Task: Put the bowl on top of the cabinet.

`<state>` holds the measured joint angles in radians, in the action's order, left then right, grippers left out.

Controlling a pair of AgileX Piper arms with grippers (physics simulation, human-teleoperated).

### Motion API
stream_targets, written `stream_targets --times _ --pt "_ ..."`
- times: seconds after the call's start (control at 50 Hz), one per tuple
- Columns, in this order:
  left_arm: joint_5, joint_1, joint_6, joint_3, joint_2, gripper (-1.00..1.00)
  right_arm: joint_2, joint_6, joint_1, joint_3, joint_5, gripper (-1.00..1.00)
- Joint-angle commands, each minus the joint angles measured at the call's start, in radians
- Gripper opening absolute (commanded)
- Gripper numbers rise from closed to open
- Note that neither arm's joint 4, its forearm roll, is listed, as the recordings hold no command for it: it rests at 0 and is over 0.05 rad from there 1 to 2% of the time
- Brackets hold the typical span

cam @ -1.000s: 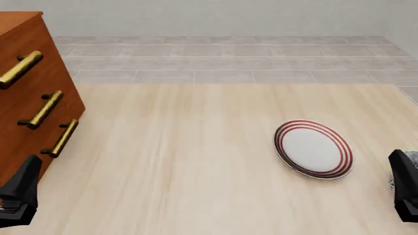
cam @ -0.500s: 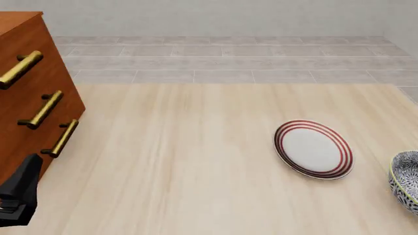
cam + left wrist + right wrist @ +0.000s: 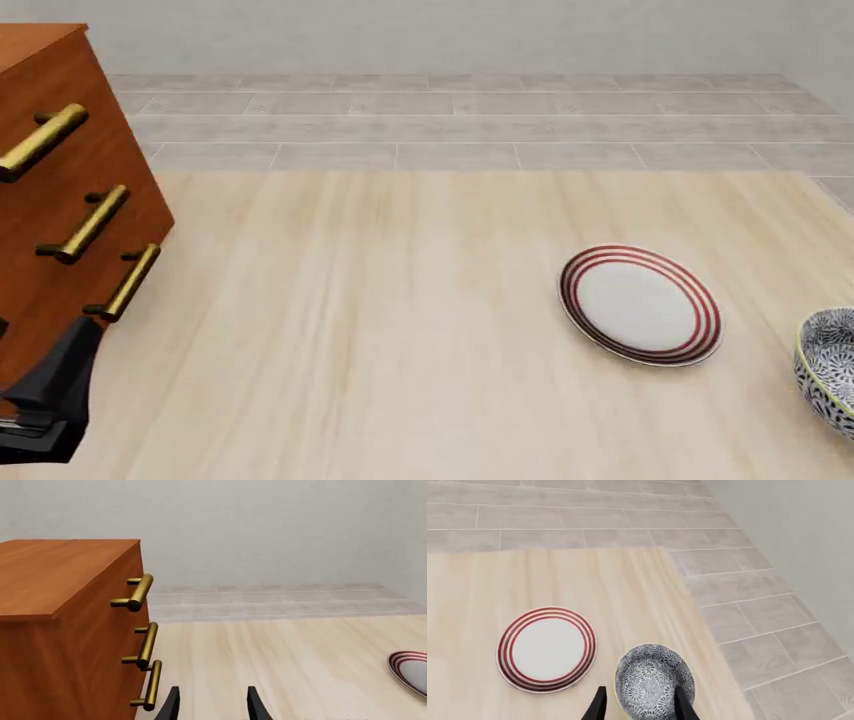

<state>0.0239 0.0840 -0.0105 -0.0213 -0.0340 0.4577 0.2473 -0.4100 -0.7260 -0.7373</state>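
the bowl [image 3: 654, 687] is sitting on the table just ahead of the right gripper [image 3: 637, 704], whose fingers are standing apart, empty.

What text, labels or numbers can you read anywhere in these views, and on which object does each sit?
None: no readable text in any view.
The cabinet shows plain wood and brass handles, no label.
The bowl carries only a black-and-white floral pattern.
The plate has only red rings.
The left gripper and right gripper show plain dark fingers, unmarked.
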Motion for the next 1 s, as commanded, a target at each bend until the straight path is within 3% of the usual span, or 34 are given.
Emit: stream_targets --times 0.02,0.06,0.12,0.22,0.48,0.7,1.0 --pt "0.027 0.008 0.004 0.01 -0.012 1.0 0.084 0.035 -0.086 -0.097 -0.072 1.0" --pt "0.027 0.007 0.002 0.01 -0.014 1.0 0.082 0.033 -0.084 -0.103 -0.08 1.0" --pt "0.039 0.006 -0.003 0.016 -0.024 1.0 0.117 0.094 -0.15 -0.093 -0.057 1.0" --pt "0.032 0.016 -0.004 0.012 -0.022 1.0 0.181 0.149 -0.231 -0.046 0.014 1.0" --pt "0.008 0.014 -0.002 0.005 -0.004 1.0 0.278 0.172 -0.296 0.009 0.111 1.0" --pt "-0.012 0.014 0.006 -0.006 0.004 1.0 0.345 0.191 -0.299 0.105 0.204 1.0" --pt "0.005 0.015 0.016 0.0 -0.012 1.0 0.488 0.244 -0.365 0.111 0.321 1.0"
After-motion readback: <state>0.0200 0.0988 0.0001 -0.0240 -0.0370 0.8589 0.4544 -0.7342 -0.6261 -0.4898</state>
